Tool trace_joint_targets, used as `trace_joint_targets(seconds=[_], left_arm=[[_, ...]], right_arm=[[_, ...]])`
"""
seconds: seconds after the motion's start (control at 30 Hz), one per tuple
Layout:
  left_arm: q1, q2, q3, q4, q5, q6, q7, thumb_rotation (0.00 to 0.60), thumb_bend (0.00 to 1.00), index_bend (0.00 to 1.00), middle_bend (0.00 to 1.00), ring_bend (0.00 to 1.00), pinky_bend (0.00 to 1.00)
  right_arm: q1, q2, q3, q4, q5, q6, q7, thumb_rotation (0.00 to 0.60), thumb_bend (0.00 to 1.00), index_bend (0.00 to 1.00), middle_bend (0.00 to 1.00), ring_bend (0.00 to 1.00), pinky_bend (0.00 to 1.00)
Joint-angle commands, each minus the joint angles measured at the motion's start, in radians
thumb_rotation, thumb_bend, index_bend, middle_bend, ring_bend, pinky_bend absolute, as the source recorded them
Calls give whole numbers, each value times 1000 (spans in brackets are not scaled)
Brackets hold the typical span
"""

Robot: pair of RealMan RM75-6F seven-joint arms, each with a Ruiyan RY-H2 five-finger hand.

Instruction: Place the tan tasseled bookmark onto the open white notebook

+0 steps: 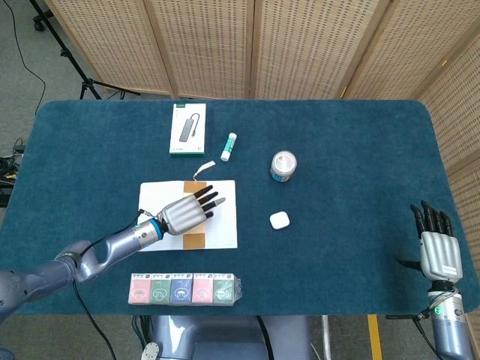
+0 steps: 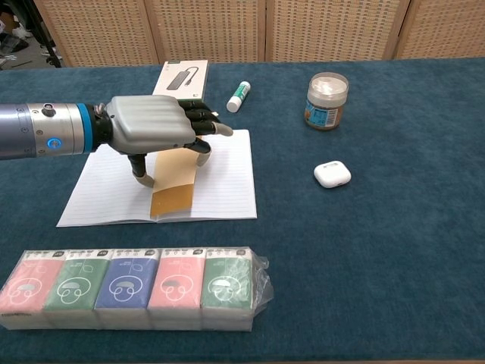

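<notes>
Touching tan bookmark [image 2: 173, 182] on open white notebook [image 2: 227, 176], left robot hand [image 2: 151, 130] fingers spread, gripping nothing; bookmark looks thin, light, slippery; best pinched at edge

Left hand [image 2: 148, 130] covering middle part of tan bookmark [image 2: 172, 197]; contact between fingers and bookmark not showing. Tassel [image 1: 204, 166] too small for detail in head view. Right hand [image 1: 437, 250] not appearing in chest view; its arm being cut by near edge of head view.
</notes>
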Motion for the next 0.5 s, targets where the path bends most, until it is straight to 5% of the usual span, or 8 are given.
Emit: trace_joint_targets(seconds=[0.03,0.5], left_arm=[[0,3,-3,-2,-4,-5,6,600,73,443,0,0,2],[-1,0,-11,-17,-13,-26,23,600,58,352,0,0,2]], right_arm=[[0,0,0,0,0,0,0,600,0,5,0,0,0],[-1,2,-1,-3,-1,2,-1,600,0,5,0,0,0]])
